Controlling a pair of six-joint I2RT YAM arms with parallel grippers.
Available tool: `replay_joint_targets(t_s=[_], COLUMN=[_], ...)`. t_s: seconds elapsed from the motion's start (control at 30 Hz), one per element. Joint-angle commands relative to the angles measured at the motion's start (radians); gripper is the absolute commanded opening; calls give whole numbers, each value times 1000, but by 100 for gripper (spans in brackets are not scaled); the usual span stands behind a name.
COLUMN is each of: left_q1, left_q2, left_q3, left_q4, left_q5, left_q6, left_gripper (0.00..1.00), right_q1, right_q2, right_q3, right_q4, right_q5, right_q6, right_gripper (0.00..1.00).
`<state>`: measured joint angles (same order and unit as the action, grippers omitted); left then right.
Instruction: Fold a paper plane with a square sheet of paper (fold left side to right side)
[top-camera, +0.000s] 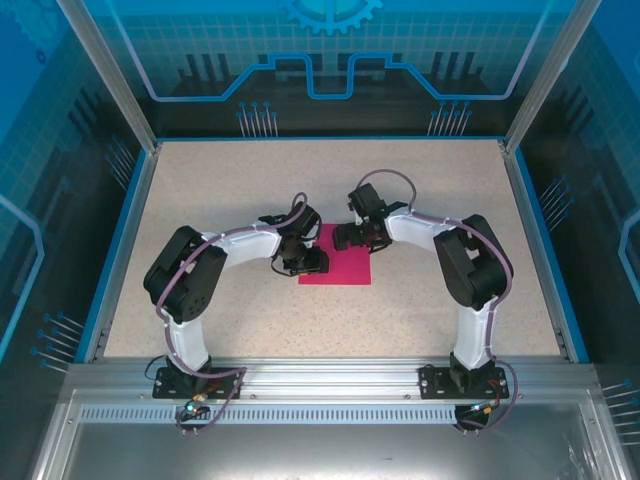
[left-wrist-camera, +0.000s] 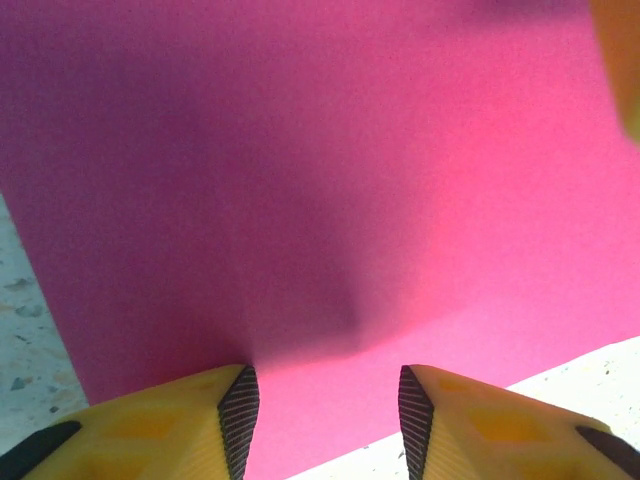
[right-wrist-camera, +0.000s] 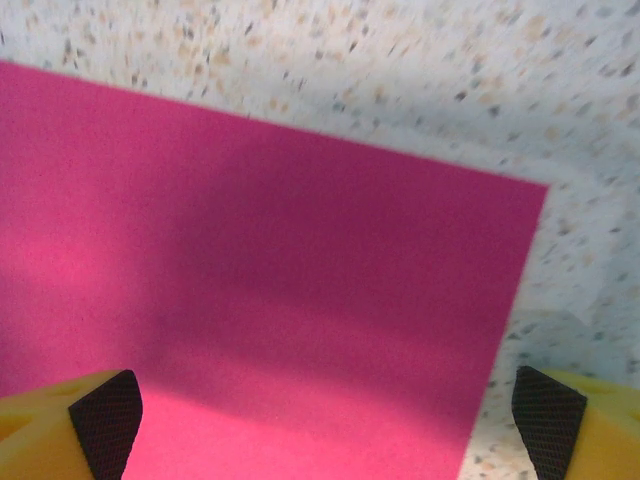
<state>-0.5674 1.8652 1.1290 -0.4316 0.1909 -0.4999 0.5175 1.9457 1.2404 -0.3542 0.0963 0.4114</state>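
Observation:
The square sheet of paper (top-camera: 343, 264) lies flat and magenta-pink in the middle of the speckled table. My left gripper (top-camera: 305, 262) hangs over its left edge. In the left wrist view that gripper (left-wrist-camera: 327, 425) is open, its yellow fingers (left-wrist-camera: 235, 420) apart with flat sheet of paper (left-wrist-camera: 330, 200) showing between them. My right gripper (top-camera: 350, 238) is over the sheet's right edge. In the right wrist view it (right-wrist-camera: 328, 430) stands wide open, one finger above the sheet of paper (right-wrist-camera: 280, 300) and the other above bare table past the sheet's edge.
The table (top-camera: 220, 180) is bounded by a blue rim (top-camera: 118, 235) and aluminium posts (top-camera: 110, 75) at the back corners. A metal rail (top-camera: 320, 378) carries both arm bases at the near edge. A blurred yellow finger (left-wrist-camera: 620, 60) shows at the left wrist view's top right.

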Motion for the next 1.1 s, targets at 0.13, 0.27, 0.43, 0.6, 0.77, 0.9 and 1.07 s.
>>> replay_joint_targets(t_s=[0.13,0.27,0.43,0.6,0.77,0.9,1.07], left_q1=[-3,-5,-3,4,45,103,224], left_q2=[48,39,16,-24,-119,-232,-351], left_q3=[-40,-50,-63,-78,-122,-181,-290], left_q4=[17,44,72,102,151,192,288], left_q5=[-14,-2,8,23,62,107,218], left_q6=[-16,-25,-31,-28,-30,-23,-28], left_gripper=[42,41,40,40,43,50,56], right_q1=[33,45,52,55,46,22,-33], right_q2=[19,-2,-24,-29,-50,-102,-211], right_q3=[-9,-34,-54,-59,-69,-107,-222], right_q4=[-35,-24,-23,-23,6,81,286], right_q5=[-116,-174,-215,-236,-306,-382,-572], right_q6=[27,34,46,30,26,41,82], right_gripper=[95,88,79,65,47,38,33])
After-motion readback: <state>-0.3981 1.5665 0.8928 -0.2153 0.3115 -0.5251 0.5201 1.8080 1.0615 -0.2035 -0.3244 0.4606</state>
